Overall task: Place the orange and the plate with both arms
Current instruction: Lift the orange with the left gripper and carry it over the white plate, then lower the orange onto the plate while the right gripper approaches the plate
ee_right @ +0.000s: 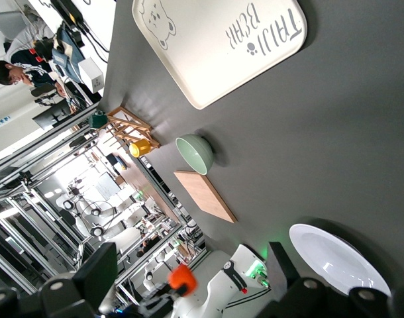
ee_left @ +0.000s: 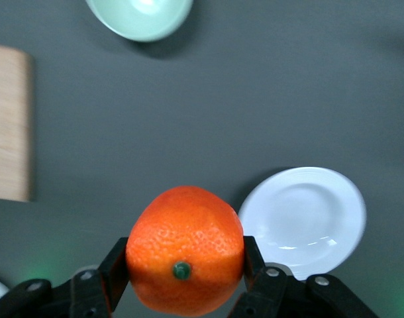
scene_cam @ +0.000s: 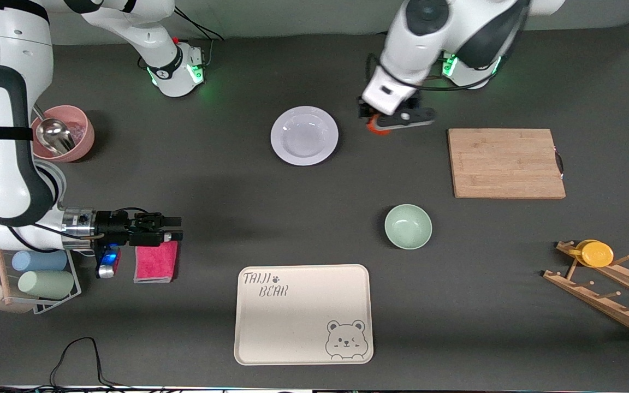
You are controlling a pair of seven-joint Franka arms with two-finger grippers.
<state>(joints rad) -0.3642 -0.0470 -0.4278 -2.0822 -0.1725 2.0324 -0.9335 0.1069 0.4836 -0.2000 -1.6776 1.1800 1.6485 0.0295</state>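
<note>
The orange (ee_left: 185, 249) is squeezed by the left gripper (scene_cam: 390, 121) beside the plate (scene_cam: 304, 135); it could be dropped if squeezed loosely. The right gripper (scene_cam: 168, 228), spread open, is kept waiting.

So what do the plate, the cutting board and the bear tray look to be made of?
The plate: glossy pale glazed ceramic or melamine; highlights show on it in the left wrist view. The cutting board: wood or bamboo, with visible grain strips and a matte finish. The bear tray: matte beige, probably plastic or a fibre composite, with printed lettering.
</note>
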